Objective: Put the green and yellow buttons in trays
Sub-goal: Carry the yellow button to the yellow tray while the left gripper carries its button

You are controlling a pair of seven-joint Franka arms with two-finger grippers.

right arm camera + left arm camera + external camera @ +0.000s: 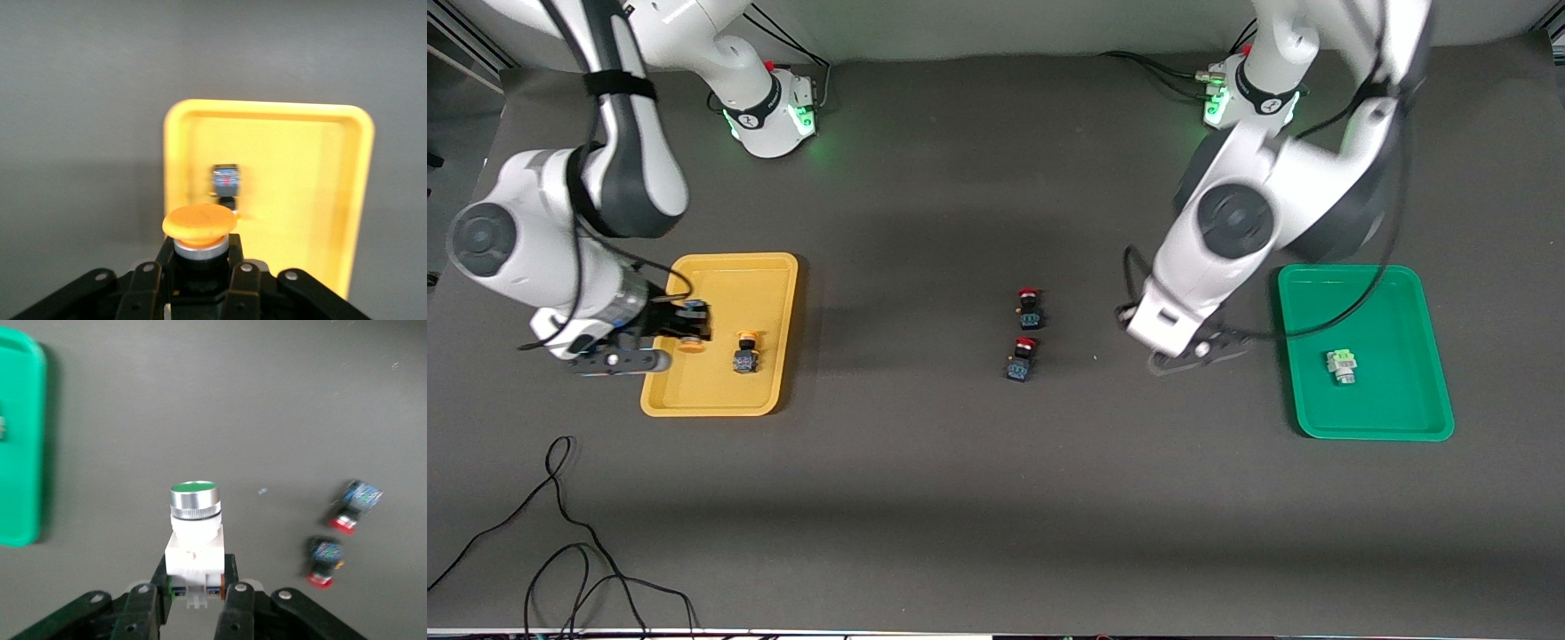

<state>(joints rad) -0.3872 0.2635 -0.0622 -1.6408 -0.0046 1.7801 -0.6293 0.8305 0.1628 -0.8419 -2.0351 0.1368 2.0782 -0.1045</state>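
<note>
Buttons ride pinched in both tools: the left tool [193, 600] should carry its green button [194, 513] squarely over the green tray [1369, 284]; the right tool [200, 277] lowers its yellow button [199, 223] into the yellow tray [267, 110].

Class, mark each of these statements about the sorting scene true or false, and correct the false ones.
1. The left tool grips a green-topped button. True.
2. The green tray holds two buttons. False: only one white-bodied button lies in it.
3. The right tool grips an orange-capped button over the yellow tray. True.
4. Two red-capped buttons lie in the yellow tray. False: they lie on the table between the trays.
5. The yellow tray holds nothing. False: one orange-capped button already lies in it.
</note>
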